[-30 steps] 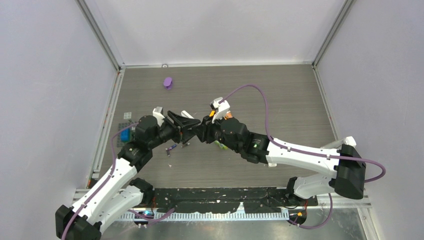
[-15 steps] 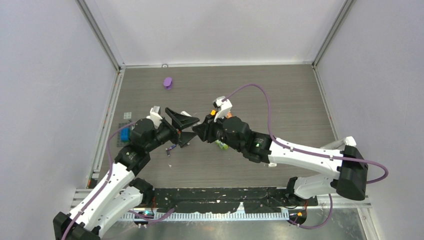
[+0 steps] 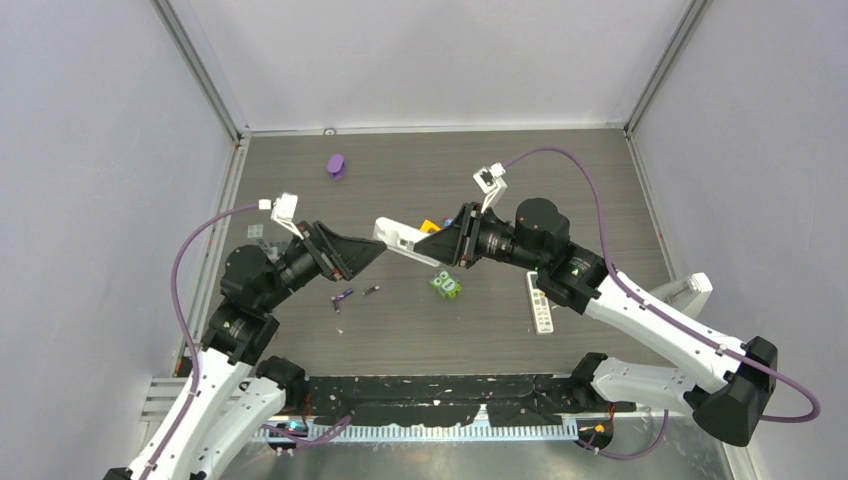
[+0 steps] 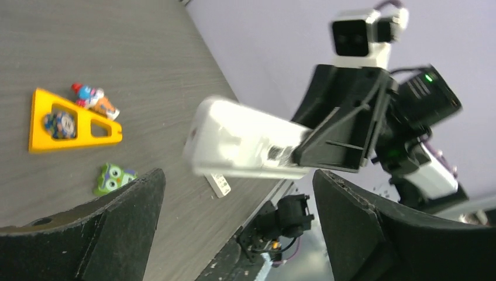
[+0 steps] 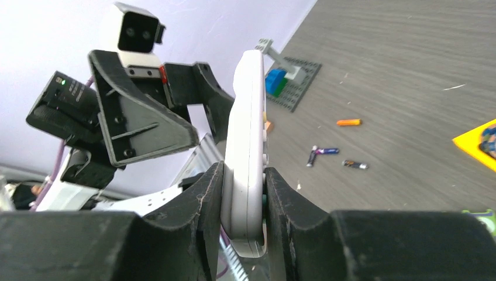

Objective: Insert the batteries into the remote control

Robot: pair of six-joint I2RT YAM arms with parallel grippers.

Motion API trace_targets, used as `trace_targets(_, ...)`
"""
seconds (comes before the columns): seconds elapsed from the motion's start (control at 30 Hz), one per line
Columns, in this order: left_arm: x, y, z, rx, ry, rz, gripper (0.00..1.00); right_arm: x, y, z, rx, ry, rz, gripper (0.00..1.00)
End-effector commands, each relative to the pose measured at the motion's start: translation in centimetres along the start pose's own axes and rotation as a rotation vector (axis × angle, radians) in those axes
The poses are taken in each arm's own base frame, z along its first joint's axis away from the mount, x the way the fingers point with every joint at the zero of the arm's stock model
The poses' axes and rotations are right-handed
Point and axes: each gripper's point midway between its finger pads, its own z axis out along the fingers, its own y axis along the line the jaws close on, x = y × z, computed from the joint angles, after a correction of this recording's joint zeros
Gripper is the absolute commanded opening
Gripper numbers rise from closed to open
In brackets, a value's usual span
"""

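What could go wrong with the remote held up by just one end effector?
The right end effector pinches the white remote near one end, off the table; it could pivot or slip. The left end effector is open and empty, and the batteries lie loose on the table: thin cylinders may roll when pinched.

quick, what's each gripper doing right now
Left gripper: open, gripping nothing.
Right gripper: closed on the white remote, held above the table.

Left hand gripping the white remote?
No, the left hand is wide open, clear of the white plastic remote clamped in the right hand.
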Motion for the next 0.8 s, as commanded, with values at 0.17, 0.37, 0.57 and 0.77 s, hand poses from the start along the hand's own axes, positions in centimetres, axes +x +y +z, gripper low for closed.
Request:
trace_targets(0.17,0.4,-4.4,-0.4,0.230,0.165,0.197,0.81,0.7,5.3,-2.6,-0.229,0.159,0.051,0.05)
trace_targets(0.37,1.1,-4.1,-0.5,0.294,0.209,0.185,0.65,0.8,5.9,-2.2,-0.275,0.171,0.082,0.05)
trace_targets(0.57,2.2,-4.9,-1.2,0.378,0.270,0.185,0.48,1.1,6.0,-1.8,-0.302,0.181,0.118,0.05)
trace_targets(0.77,2.9,-4.7,-1.7,0.397,0.301,0.177,0.42,1.1,5.6,-1.4,-0.296,0.178,0.145,0.05)
